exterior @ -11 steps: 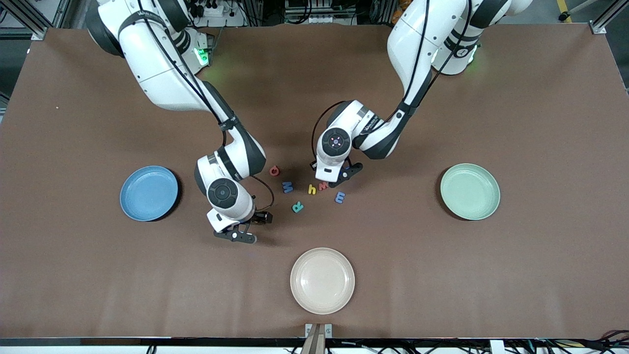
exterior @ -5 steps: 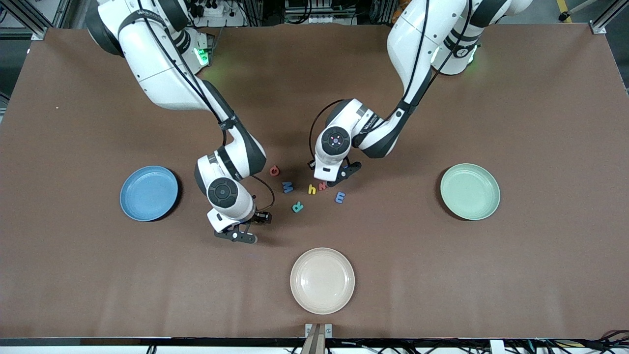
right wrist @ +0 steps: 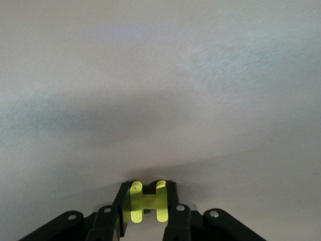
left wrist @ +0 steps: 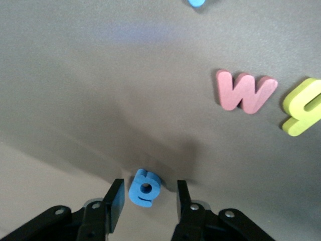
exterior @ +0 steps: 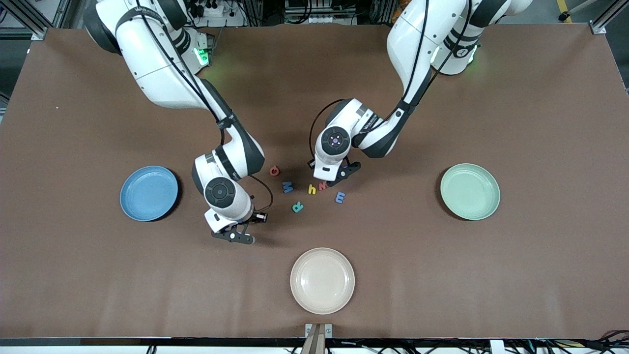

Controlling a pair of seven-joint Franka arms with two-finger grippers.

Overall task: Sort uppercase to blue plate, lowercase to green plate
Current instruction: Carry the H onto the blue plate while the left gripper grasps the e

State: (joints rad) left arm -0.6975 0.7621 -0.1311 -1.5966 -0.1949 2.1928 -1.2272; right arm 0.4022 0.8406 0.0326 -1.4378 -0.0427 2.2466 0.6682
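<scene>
The right gripper (right wrist: 145, 206) has its fingers pinched on the small yellow foam capital H (right wrist: 145, 202), its arm bent down low between the round sky-blue plate (exterior: 149, 193) and the cluster of loose foam letters (exterior: 307, 189) mid-tabletop. The left gripper (left wrist: 146, 201) hangs with its fingers apart around the small blue foam lowercase a (left wrist: 144, 187), not yet touching, its arm folded down at the cluster's edge. Bare brown tabletop (exterior: 540, 123) separates the cluster from the round mint-green plate (exterior: 470, 191) and the round cream plate (exterior: 322, 280).

Matt foam letters (exterior: 311, 189) lie on a matt brown table (exterior: 442, 275).
</scene>
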